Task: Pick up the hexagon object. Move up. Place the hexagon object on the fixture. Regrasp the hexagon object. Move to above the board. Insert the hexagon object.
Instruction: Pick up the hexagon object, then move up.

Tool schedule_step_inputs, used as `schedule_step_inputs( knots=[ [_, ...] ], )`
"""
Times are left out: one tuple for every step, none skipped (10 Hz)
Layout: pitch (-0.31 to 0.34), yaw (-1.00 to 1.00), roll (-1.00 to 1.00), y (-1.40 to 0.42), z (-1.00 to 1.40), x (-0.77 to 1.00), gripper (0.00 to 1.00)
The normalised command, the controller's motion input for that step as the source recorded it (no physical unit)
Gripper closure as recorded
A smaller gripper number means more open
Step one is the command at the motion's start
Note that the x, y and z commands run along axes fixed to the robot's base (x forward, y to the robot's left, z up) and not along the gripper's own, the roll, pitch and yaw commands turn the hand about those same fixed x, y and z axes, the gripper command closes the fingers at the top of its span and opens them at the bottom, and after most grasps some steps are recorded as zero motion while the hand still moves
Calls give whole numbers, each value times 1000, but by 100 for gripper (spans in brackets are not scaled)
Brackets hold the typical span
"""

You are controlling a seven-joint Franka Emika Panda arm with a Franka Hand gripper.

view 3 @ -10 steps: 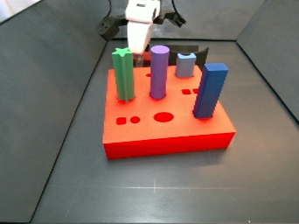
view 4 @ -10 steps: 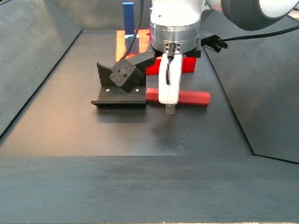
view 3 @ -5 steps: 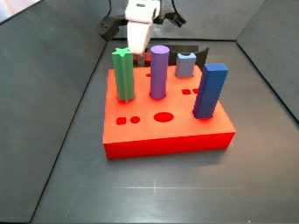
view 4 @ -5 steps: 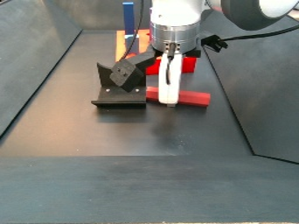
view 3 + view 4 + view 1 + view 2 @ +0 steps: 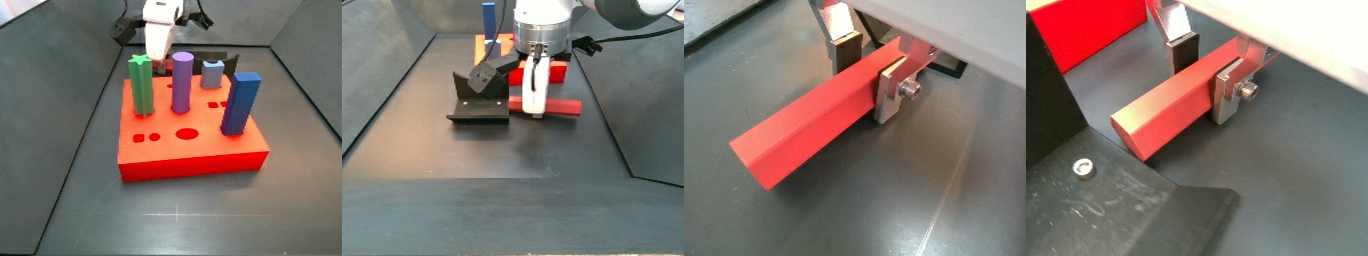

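Observation:
The hexagon object (image 5: 804, 130) is a long red prism lying level between my fingers, with most of its length sticking out to one side. It also shows in a wrist view (image 5: 1166, 110) and a side view (image 5: 563, 106). My gripper (image 5: 867, 78) is shut on it, one silver finger (image 5: 889, 95) pressed on its near face and the dark pad (image 5: 844, 50) on its far face. In a side view the gripper (image 5: 533, 100) hangs just right of the fixture (image 5: 480, 95), the peg still on the floor. The red board (image 5: 187, 150) fills the foreground.
On the board stand a green star peg (image 5: 140, 85), a purple round peg (image 5: 182, 83), a grey-blue short peg (image 5: 213, 73) and a blue square peg (image 5: 242, 103). The fixture's black base plate (image 5: 1106, 200) lies near the peg's free end. Dark walls enclose the floor.
The gripper has closed on the hexagon object; the peg has not been lifted yet.

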Motion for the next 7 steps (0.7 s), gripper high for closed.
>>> schedule_step_inputs(
  knots=[
    [0,0,0,0,0,0,100],
    [0,0,0,0,0,0,100],
    [0,0,0,0,833,0,100],
    [3,13,-9,-13,822,-8,100],
    [14,12,-5,-9,767,-19,100],
    [41,6,7,-8,598,-55,100],
    [43,-2,29,0,407,-47,100]
  ],
)
